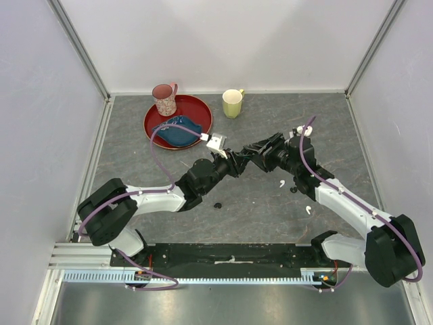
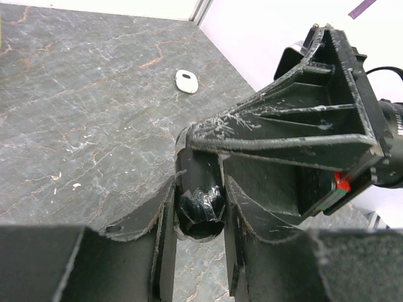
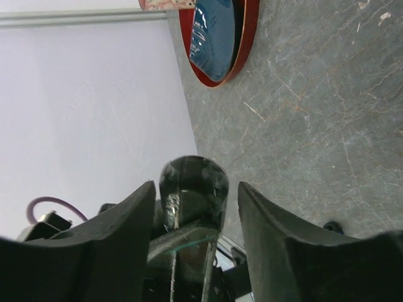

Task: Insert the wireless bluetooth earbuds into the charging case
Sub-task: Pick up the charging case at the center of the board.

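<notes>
My two grippers meet mid-table. A dark glossy rounded finger of my right gripper, wrapped in tape [image 2: 200, 211], sits between the fingers of my left gripper [image 2: 200, 184], which is shut on it [image 1: 237, 161]. My right gripper [image 3: 196, 186] faces it with its jaws either side of a finger of my left gripper, a gap on each side, so it is open [image 1: 252, 150]. One white earbud [image 1: 308, 210] lies curved on the table near my right arm. A small white rounded piece [image 1: 282, 183] lies beyond it, and it looks like the charging case [image 2: 187, 81].
A red plate [image 1: 201, 107] holding a blue dish [image 1: 177, 131] and a pink mug [image 1: 164, 99] stands at the back left. A yellow-green mug [image 1: 233, 103] stands at the back centre. Two tiny dark bits [image 1: 218, 204] [image 1: 294, 189] lie on the grey table.
</notes>
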{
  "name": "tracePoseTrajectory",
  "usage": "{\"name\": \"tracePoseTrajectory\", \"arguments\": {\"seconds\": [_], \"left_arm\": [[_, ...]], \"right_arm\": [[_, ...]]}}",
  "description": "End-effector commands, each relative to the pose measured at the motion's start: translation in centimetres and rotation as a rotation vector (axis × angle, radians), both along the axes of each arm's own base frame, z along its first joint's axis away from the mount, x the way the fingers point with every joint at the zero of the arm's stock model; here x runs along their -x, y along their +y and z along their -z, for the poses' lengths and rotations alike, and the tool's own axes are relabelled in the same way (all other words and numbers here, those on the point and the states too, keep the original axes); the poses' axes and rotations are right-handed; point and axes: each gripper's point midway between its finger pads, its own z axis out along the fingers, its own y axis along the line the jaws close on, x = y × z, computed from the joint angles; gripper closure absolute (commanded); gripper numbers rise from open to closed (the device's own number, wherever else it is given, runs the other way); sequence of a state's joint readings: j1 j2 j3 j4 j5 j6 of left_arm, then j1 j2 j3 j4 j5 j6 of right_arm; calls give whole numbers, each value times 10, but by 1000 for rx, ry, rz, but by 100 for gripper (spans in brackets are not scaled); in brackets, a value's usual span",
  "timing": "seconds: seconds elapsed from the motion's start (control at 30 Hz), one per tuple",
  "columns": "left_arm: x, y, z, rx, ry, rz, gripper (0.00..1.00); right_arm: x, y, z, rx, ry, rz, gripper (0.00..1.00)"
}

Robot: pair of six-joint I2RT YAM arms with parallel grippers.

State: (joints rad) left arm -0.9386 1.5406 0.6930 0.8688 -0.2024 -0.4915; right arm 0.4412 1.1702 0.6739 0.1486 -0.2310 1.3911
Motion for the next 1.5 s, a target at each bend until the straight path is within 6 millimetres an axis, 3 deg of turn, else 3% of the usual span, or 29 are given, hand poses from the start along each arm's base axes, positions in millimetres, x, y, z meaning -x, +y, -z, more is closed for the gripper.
{"name": "tracePoseTrajectory", "arguments": {"seconds": [0.0, 0.1, 0.13, 0.17, 0.2, 0.23, 0.27, 0.33, 0.37, 0.47, 0.63, 0.77, 0.83, 1.07, 1.23, 1.47], "left_arm": [[-5, 10, -23, -24, -126, -39, 98], [2, 17, -17, -121, -194, -1, 98], [7, 18, -15, -155, -230, 36, 98], [5, 28, -7, -174, -230, 45, 98], [7, 34, -16, -159, -247, 65, 98], [19, 35, -7, -160, -239, 153, 98], [11, 49, -9, -152, -247, 157, 98], [23, 59, -12, -145, -276, 238, 98], [19, 68, -15, -150, -292, 235, 98], [28, 76, -24, -168, -334, 324, 98], [53, 68, -29, -202, -361, 548, 98], [60, 65, -30, -197, -356, 603, 98], [62, 64, -31, -193, -357, 620, 98], [58, 63, -28, -198, -345, 611, 98], [55, 62, -23, -209, -330, 606, 98], [51, 63, -21, -228, -335, 589, 98]], "right_arm": [[8, 10, -19, 13, -57, -85, 30], [4, 16, -36, 58, -118, -143, 18], [6, 17, -33, 86, -104, -165, 12], [7, 21, -33, 98, -103, -199, 11], [7, 22, -38, 126, -128, -228, 11], [9, 24, -39, 129, -130, -256, 11], [15, 29, -38, 120, -129, -307, 11], [20, 35, -40, 111, -141, -366, 11], [22, 37, -37, 106, -132, -392, 10], [37, 43, -32, 85, -119, -486, 11], [53, 49, -32, 45, -134, -587, 11], [58, 53, -41, -40, -144, -602, 10], [58, 53, -36, -38, -130, -599, 10], [64, 54, -28, -89, -87, -610, 18], [65, 54, -14, -84, -34, -602, 33], [68, 58, -10, -120, 1, -622, 36]]}}
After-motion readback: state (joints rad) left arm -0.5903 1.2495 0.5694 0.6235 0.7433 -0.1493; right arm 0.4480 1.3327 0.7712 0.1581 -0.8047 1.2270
